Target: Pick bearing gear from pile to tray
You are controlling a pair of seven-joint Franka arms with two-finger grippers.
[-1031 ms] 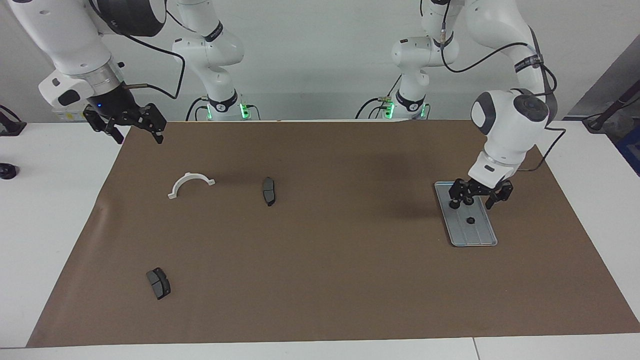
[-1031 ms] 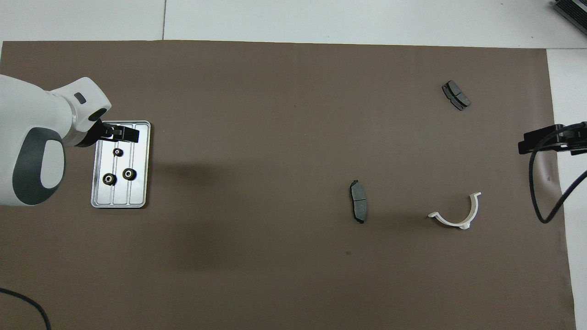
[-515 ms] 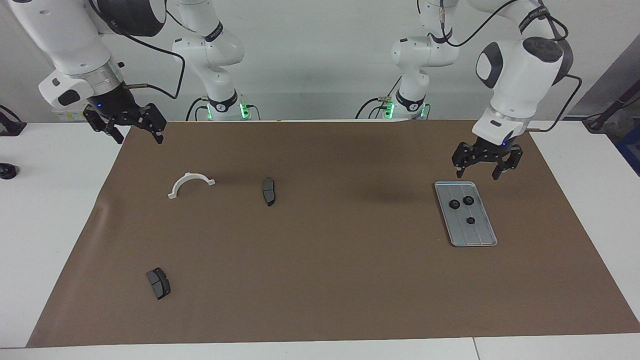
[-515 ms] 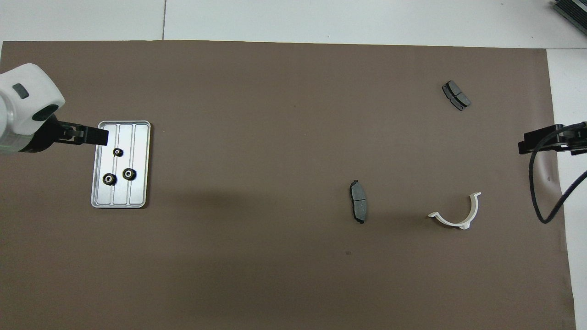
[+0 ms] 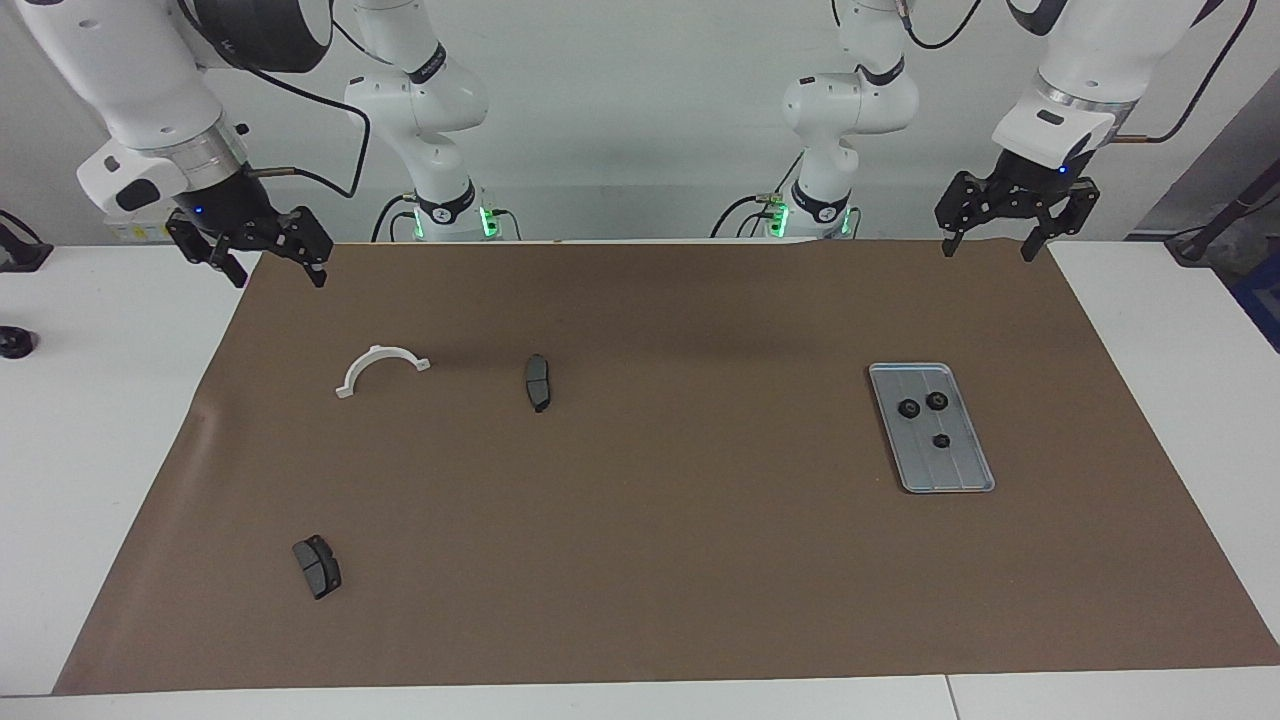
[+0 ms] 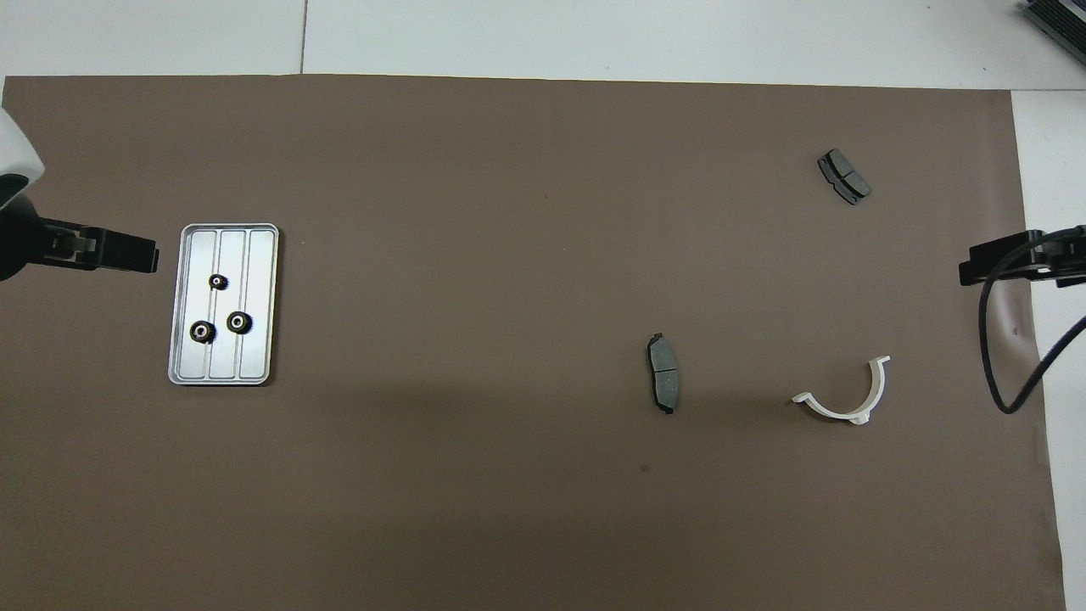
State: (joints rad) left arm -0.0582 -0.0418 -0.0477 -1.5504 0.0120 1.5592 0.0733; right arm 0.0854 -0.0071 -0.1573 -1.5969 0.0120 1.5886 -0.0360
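The silver tray [image 5: 962, 472] [image 6: 256, 361] lies on the brown mat toward the left arm's end of the table. Three small black bearing gears [image 5: 908, 408] [image 6: 201, 332] rest on it, apart from each other. What is left of the pile is spread toward the right arm's end: a white half-ring bracket [image 5: 380, 351] [image 6: 840, 412] and two dark brake pads [image 5: 538, 382] [image 5: 317, 566]. My left gripper [image 5: 987, 250] [image 6: 140, 255] hangs high and open, off the tray, holding nothing. My right gripper [image 5: 280, 278] [image 6: 969, 273] waits open over the mat's edge at its own end.
The brown mat [image 5: 650, 520] covers most of the white table. One brake pad [image 6: 663, 383] lies beside the bracket. The other brake pad [image 6: 844, 176] lies farther from the robots. A black cable [image 6: 1005, 365] hangs from the right arm.
My left gripper has risen from just above the tray and drawn back off it, still open. All three gears now show on the tray. The right arm has not moved.
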